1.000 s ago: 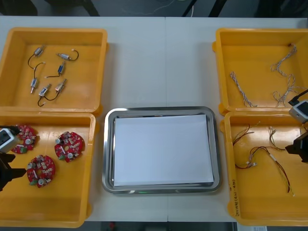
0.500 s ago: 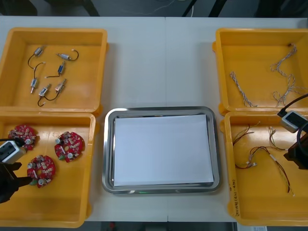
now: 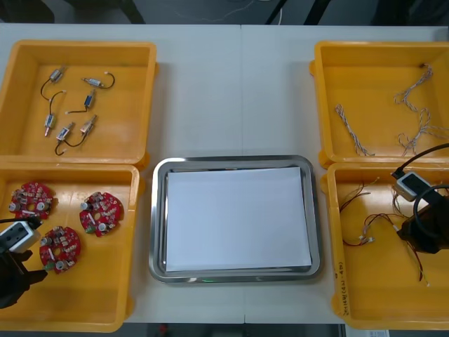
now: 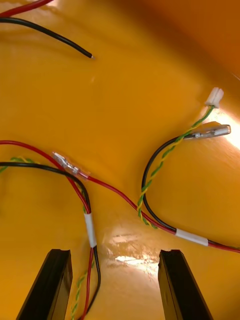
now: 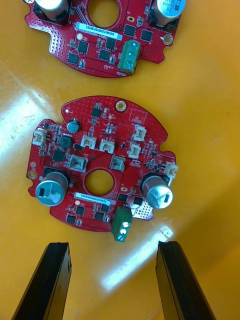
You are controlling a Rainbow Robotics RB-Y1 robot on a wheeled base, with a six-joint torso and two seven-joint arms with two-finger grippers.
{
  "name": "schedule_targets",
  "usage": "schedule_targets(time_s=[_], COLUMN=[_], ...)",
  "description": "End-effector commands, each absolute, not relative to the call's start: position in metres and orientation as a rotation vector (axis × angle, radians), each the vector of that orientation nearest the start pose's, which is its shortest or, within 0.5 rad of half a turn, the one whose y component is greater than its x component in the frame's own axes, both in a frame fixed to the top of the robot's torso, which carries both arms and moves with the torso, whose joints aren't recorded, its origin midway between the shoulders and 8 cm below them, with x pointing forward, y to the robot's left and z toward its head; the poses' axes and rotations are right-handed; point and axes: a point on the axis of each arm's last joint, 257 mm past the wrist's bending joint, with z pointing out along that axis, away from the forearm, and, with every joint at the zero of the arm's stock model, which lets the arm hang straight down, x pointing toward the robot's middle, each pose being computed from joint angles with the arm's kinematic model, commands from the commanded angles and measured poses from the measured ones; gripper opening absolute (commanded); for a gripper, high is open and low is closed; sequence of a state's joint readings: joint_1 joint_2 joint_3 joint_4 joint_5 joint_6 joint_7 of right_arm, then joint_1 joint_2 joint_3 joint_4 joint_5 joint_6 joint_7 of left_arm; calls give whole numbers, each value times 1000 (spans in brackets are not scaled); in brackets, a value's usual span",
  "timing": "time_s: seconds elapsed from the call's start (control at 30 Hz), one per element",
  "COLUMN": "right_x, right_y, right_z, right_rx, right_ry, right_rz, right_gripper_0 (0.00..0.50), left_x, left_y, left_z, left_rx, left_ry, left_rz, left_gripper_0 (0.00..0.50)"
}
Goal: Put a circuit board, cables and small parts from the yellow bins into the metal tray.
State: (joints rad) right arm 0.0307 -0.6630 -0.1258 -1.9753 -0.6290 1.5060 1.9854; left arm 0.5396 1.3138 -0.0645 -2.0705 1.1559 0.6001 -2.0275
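Light table (image 3: 231,91) seen from above. Metal tray (image 3: 158,210) at the middle, white inside, nothing placed in it yet, with yellow bins at both sides.

Left gripper (image 5: 116,285) is held low over the near-left bin (image 3: 91,309), fingers spread wide, nothing gripped. Circuit board (image 5: 100,170) lies flat on the bin floor straight ahead of the fingers, just past the tips and roughly centred on the gap. Its green connector (image 5: 121,227) points back toward the gap. The board is seen to be wider than the gap, so an edge pinch is judged likely. Second board (image 5: 105,35) lies just beyond the first, close but apart.

Right gripper (image 4: 114,287) is held over the near-right bin (image 3: 379,309), fingers likewise apart and empty. Cables (image 4: 90,225): a red and black pair with a white band runs in between the fingers, close to one of them, its long axis roughly along the fingers. Closing would cross it. Another strand loops ahead of the other finger and crosses the red one, so dragging of extra cable is a risk.

Small metal parts (image 3: 70,112) lie in the far-left bin, nearer the left arm. Only the bin walls stand between the bins and the tray.
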Motion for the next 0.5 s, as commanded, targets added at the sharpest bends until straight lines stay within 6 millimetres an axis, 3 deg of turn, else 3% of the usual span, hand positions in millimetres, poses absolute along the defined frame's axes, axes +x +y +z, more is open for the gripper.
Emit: schedule_targets(time_s=[0.03, 0.5], right_x=[389, 390], right_y=[-369, -352], right_z=[-302, -310], right_rx=[-678, -630], right_ry=[2603, 2604], right_rz=[-151, -103], right_gripper_0=[500, 500], left_x=[317, 322], left_y=[380, 378], left_z=[-307, -314], left_rx=[1228, 1271], left_ry=[2246, 2217], left_rz=[101, 116], left_gripper_0=[500, 500])
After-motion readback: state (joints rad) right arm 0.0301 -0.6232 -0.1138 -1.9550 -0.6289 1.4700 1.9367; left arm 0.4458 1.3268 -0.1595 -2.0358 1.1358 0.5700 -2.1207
